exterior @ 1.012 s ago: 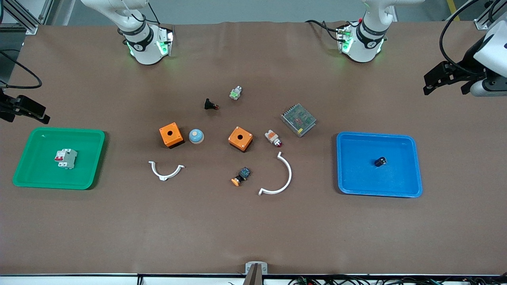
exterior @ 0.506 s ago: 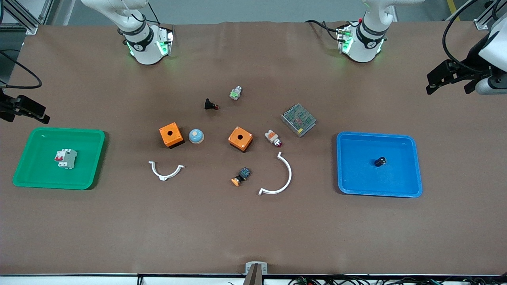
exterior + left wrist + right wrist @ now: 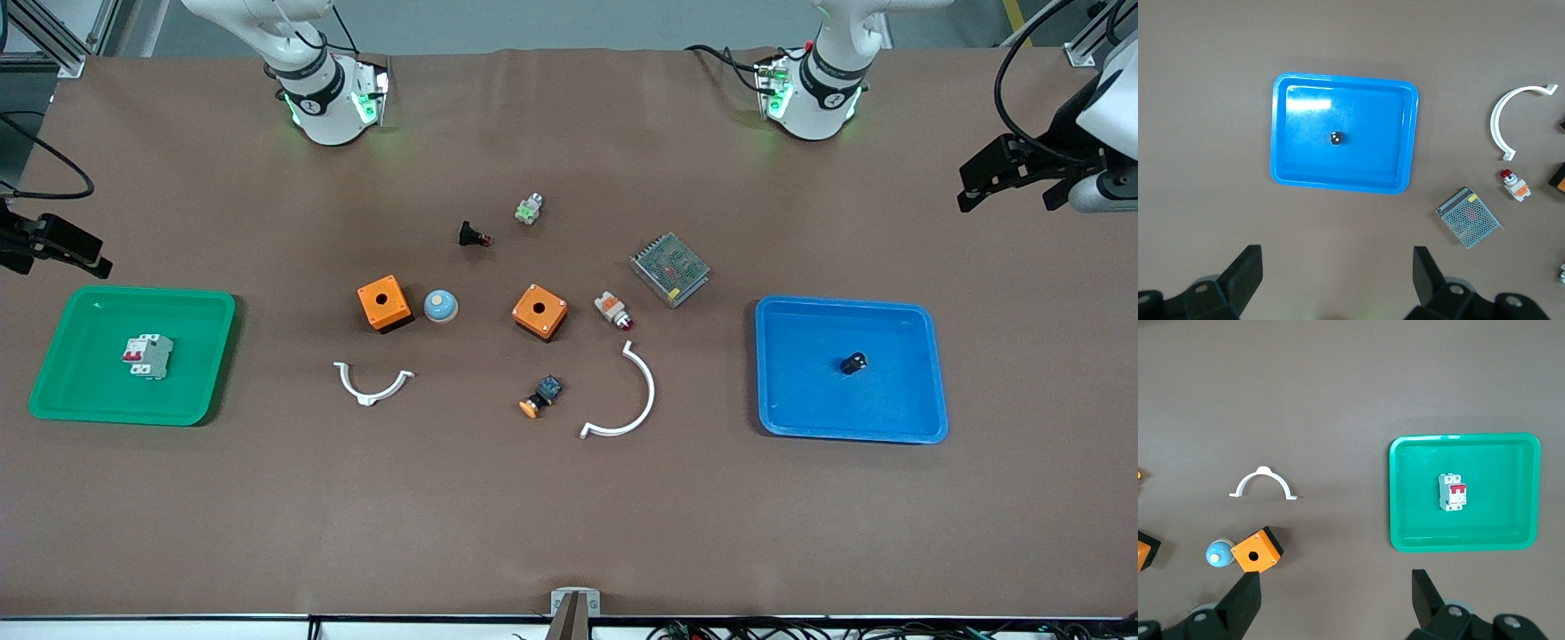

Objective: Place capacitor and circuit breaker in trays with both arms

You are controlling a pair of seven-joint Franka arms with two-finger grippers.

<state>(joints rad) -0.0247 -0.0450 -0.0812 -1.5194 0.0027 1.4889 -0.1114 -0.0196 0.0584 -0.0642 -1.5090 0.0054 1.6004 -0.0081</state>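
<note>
Brown table (image 3: pixel 569 516), green tray (image 3: pixel 53 391) at frame left, blue tray (image 3: pixel 889 427) at frame right, two orange boxes (image 3: pixel 384 303), two white clamps (image 3: pixel 372 384), mesh-covered unit (image 3: pixel 669 268), small button parts at centre.

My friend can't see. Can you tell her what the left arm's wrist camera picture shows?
A tiny black capacitor lies alone in the middle of a blue tray on a brown table. The left gripper hangs open over bare table beside the tray, holding nothing. A white curved clip and a metal mesh box lie nearby.

front camera looks down from high; wrist cameras look down over blue tray (image 3: pixel 1278 133) and green tray (image 3: pixel 1395 493).
</note>
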